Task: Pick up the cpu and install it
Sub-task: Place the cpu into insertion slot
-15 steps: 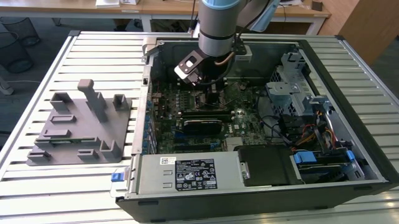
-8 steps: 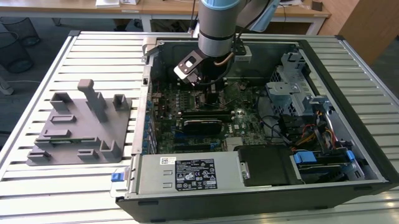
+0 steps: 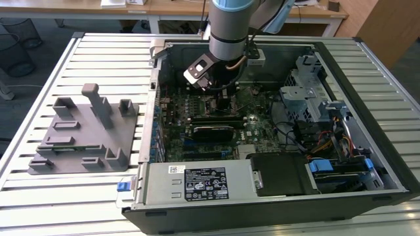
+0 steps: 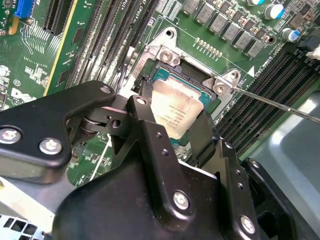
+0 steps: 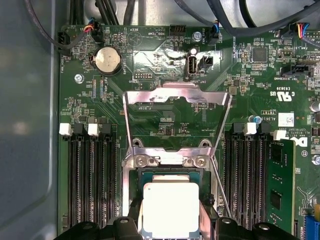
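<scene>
The cpu (image 4: 176, 111), a flat square chip with a silvery top, sits level at the motherboard socket (image 4: 161, 76), and it also appears in the first wrist view (image 5: 170, 206). My gripper (image 4: 172, 119) is part open around the cpu, one black finger (image 4: 142, 112) beside each opposite edge. Whether the chip rests in the socket or hangs just above it, I cannot tell. The socket's metal load plate (image 5: 177, 96) stands swung open behind it, and the thin lever (image 4: 276, 103) is raised. In the exterior view the gripper (image 3: 213, 91) reaches down into the open computer case (image 3: 367, 147).
Memory slots (image 5: 92, 180) flank the socket on both sides. A black card (image 3: 213, 130) lies across the board nearer the power supply (image 3: 196, 184). A drive cage with cables (image 3: 308, 96) fills the exterior view's right. A grey fixture (image 3: 85, 130) stands on the slatted table at its left.
</scene>
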Robot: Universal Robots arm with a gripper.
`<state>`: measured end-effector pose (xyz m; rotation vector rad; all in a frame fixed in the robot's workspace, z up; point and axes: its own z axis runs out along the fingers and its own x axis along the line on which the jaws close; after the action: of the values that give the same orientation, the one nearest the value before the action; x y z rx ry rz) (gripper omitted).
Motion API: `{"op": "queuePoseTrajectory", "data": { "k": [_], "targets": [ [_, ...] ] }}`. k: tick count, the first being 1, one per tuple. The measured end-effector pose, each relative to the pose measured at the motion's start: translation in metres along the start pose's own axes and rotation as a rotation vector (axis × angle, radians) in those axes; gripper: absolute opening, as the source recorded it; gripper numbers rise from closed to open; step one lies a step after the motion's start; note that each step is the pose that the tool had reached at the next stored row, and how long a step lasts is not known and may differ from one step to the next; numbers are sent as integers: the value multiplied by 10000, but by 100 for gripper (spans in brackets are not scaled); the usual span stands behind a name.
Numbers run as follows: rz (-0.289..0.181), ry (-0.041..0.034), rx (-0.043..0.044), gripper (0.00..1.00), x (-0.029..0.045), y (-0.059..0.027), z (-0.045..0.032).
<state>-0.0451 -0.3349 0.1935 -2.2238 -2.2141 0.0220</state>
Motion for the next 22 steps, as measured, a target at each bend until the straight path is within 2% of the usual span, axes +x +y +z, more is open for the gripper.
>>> {"op": "queuePoseTrajectory", "data": {
  "k": [9,11,12,16,22],
  "targets": [
    [9,1,-1,53,0,0,4],
    [9,5,-3,55,1,1,5],
    [9,4,-2,61,1,1,5],
    [10,1,0,61,0,0,4],
    [10,1,3,61,-1,-1,-80]
  ]
}}
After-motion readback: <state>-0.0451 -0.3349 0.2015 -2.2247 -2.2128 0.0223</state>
